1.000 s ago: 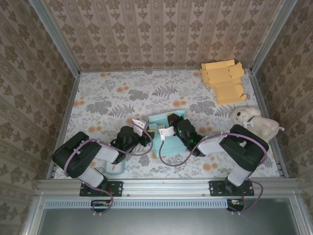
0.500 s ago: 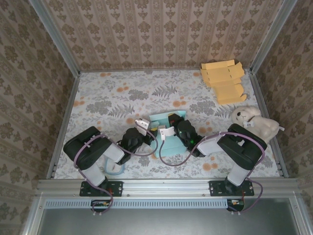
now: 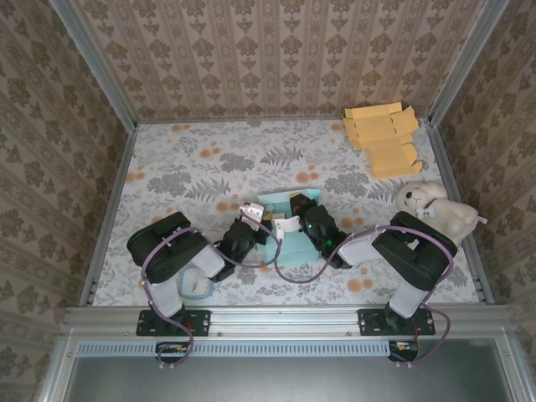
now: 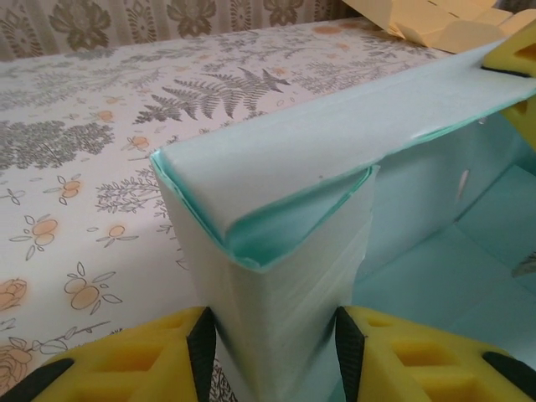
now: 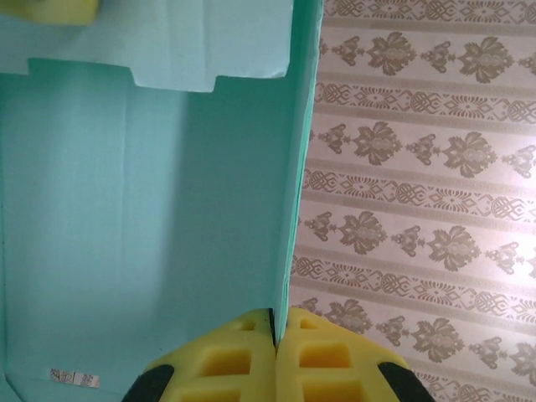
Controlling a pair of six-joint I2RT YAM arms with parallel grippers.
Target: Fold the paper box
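Observation:
The teal paper box [image 3: 293, 249] lies partly folded at the table's middle, between both arms. My left gripper [image 3: 254, 214] is at its left side. In the left wrist view its yellow fingers [image 4: 151, 356] are at both faces of a folded, doubled wall corner of the paper box [image 4: 276, 167], with the left gripper [image 4: 272, 343] part open around it. My right gripper [image 3: 291, 219] reaches in from the right. In the right wrist view it [image 5: 275, 322] is shut on the thin upright wall edge of the box [image 5: 151, 209], whose inside floor lies to the left.
A flattened tan cardboard box [image 3: 381, 138] lies at the back right corner and also shows as tan cardboard [image 4: 435, 21] in the left wrist view. A cream plush dog [image 3: 435, 209] sits at the right edge. Patterned walls with metal rails enclose the floral table [image 3: 193, 167].
The left arm has swung right, bringing its gripper up against the box's left wall. The right arm and the box have stayed put.

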